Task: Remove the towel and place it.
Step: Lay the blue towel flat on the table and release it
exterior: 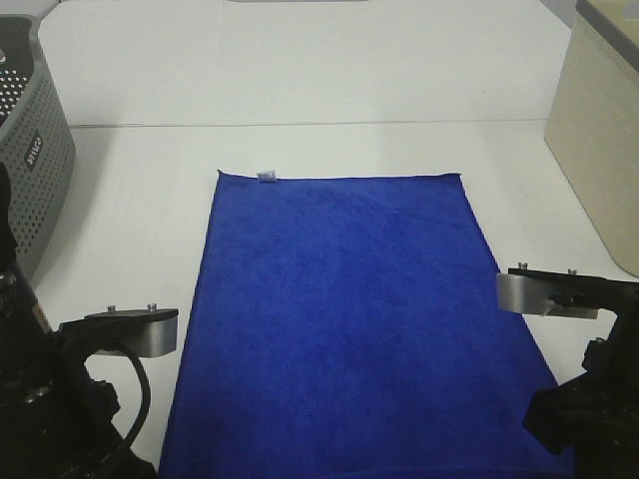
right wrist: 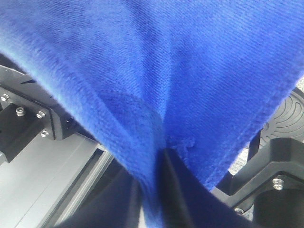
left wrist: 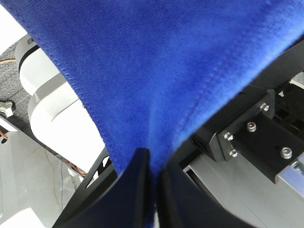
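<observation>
Left gripper (left wrist: 153, 166): pressed together on a stitched corner of the towel (exterior: 344, 309) — we see blue fabric pinched between the two black tips.
Right gripper (right wrist: 164, 159): also closed, pinching a bunched corner of the towel; we see a fold just beside the tips.
Towel: royal blue, spread flat and lengthwise on the table (exterior: 130, 200), its near end toward the table's near side, where both arms stand.
Tag (exterior: 267, 177): small and pale, on the towel's edge toward the table's far side, near the left corner.
Basket (exterior: 35, 150): grey, perforated, at the table's far-left side, well apart from the towel.
Box (exterior: 604, 140): pale, wood-coloured, at the table's right side — apart from the towel.
</observation>
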Controlling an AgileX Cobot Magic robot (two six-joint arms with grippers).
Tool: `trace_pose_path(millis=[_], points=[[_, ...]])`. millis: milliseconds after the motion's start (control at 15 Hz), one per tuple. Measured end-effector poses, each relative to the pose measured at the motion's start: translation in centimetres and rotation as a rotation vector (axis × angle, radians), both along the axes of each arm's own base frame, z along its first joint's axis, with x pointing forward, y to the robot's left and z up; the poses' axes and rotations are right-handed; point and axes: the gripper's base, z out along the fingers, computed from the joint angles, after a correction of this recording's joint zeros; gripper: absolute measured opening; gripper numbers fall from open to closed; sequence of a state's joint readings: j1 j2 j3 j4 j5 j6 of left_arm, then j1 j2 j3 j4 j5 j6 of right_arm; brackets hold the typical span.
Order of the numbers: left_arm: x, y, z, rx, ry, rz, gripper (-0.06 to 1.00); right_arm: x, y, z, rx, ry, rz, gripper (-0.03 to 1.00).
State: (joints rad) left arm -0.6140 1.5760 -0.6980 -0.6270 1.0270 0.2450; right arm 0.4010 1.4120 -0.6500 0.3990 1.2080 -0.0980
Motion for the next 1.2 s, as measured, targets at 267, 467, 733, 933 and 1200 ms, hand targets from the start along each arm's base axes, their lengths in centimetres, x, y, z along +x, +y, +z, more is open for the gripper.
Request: trace_pose_path(millis=[267, 467, 733, 933, 1200], points=[[0.0, -0.3, 0.1, -0.023, 0.015, 0.027, 0.32, 0.0, 0.0, 0.0, -0.025, 0.010, -0.045, 0.44], [0.0, -0.5, 0.2, -0.040, 0.022, 0.043, 0.50, -0.2, -0.1, 0.6, -0.027, -0.012, -0.074, 0.60], [1.5, -1.5, 1.8, -0.089, -0.047, 0.030, 0.52, 0.1, -0.9, 3.1, -0.042, -0.186, -0.033, 0.62], [3.6, -2.5, 4.0, -0.110, -0.159, 0.007, 0.52, 1.9, -1.2, 6.6, -0.100, -0.370, -0.077, 0.62], [8.1, -2.2, 7.9, -0.081, -0.374, 0.078, 0.52, 5.5, -2.6, 11.8, -0.056, -0.559, -0.201, 0.62]])
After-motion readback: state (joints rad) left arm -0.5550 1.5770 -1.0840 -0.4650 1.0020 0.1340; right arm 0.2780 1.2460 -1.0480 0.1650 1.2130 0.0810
